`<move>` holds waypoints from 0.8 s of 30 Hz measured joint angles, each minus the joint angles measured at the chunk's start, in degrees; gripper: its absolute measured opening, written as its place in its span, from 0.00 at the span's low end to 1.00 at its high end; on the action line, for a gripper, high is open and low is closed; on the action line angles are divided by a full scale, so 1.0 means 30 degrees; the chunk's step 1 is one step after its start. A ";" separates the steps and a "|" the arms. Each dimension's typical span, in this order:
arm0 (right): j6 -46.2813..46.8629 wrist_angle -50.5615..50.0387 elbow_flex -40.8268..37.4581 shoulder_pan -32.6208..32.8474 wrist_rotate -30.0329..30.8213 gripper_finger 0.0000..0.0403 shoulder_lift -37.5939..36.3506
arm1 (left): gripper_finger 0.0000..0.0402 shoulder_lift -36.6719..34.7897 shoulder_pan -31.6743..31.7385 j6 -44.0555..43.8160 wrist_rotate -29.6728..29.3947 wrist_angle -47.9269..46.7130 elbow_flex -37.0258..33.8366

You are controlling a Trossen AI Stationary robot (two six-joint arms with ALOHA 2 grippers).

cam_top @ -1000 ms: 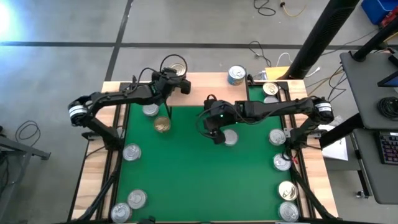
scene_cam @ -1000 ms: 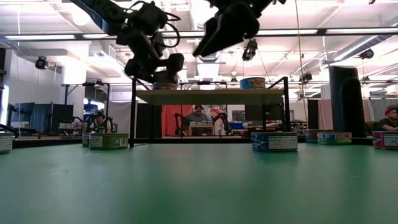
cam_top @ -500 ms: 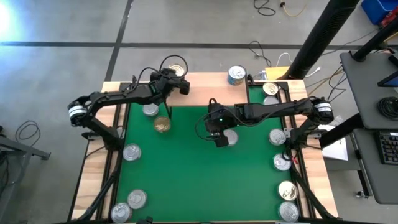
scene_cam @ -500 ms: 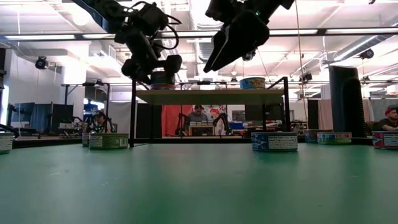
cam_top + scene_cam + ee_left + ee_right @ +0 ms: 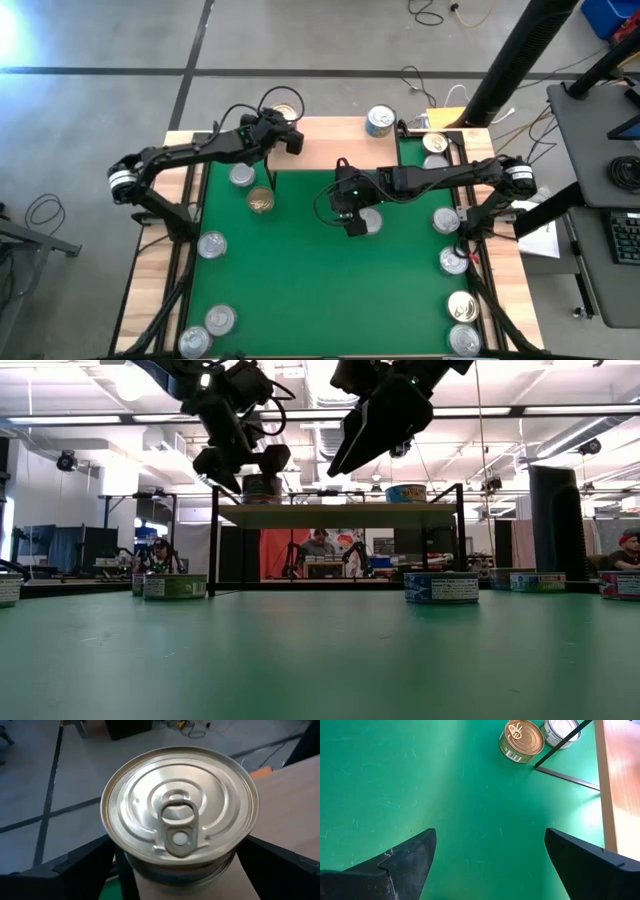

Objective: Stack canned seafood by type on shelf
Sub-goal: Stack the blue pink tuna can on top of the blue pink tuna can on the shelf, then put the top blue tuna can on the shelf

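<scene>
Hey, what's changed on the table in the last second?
The left tool stayed close to the tin on the shelf, jaws open around it. The right tool dropped a little over the green mat, empty and open. The tins have not moved.

Both arms are black and made of long thin parts joined by round knuckles. Each arm has a shiny silver ring near its outer end. Thin black cables loop over the left arm [image 5: 190,155] and hang by the right arm [image 5: 440,177]. A small green light glows on the right arm. Each tool has two black, pointed fingers [image 5: 400,865].
</scene>
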 joint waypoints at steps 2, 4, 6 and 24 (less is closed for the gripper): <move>-0.0004 0.0000 0.0000 0.0000 0.0000 0.90 -0.0007 | 0.98 0.0026 -0.0115 0.0017 0.0024 -0.0807 0.0410; -0.0007 -0.0007 0.0000 0.0000 0.0000 0.90 -0.0007 | 0.98 0.0036 -0.0193 0.0165 0.0150 -0.1558 0.0745; -0.0007 -0.0022 0.0000 0.0000 0.0000 0.90 -0.0007 | 0.98 0.0039 -0.0193 0.0608 0.1243 -0.2218 0.1013; 0.0029 -0.0104 -0.0007 0.0000 0.0008 0.90 -0.0228 | 0.98 -0.0680 -0.0918 0.0437 0.2189 -0.5713 0.1342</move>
